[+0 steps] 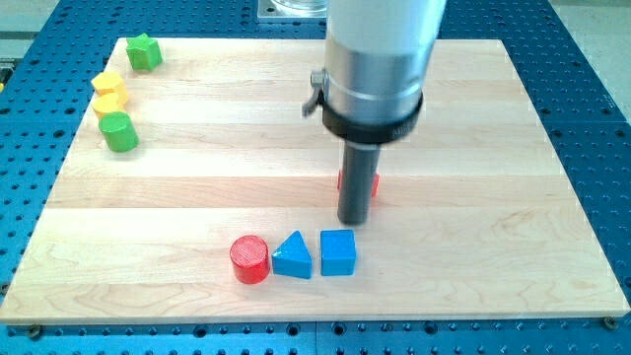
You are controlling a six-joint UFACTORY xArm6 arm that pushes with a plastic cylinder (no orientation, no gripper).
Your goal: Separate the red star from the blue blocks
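Observation:
The red star (374, 183) lies right of the board's middle, mostly hidden behind my rod; only red slivers show at each side. My tip (353, 221) rests on the board just below the star and just above the blue cube (337, 252). The blue triangle (292, 256) lies to the left of the cube, close beside it. The star stands apart from both blue blocks, up and to the right of them.
A red cylinder (249, 259) lies left of the blue triangle. A green star (144, 50), two yellow blocks (109, 92) and a green cylinder (120, 131) sit at the view's top left. The wooden board (493, 197) lies on a blue perforated table.

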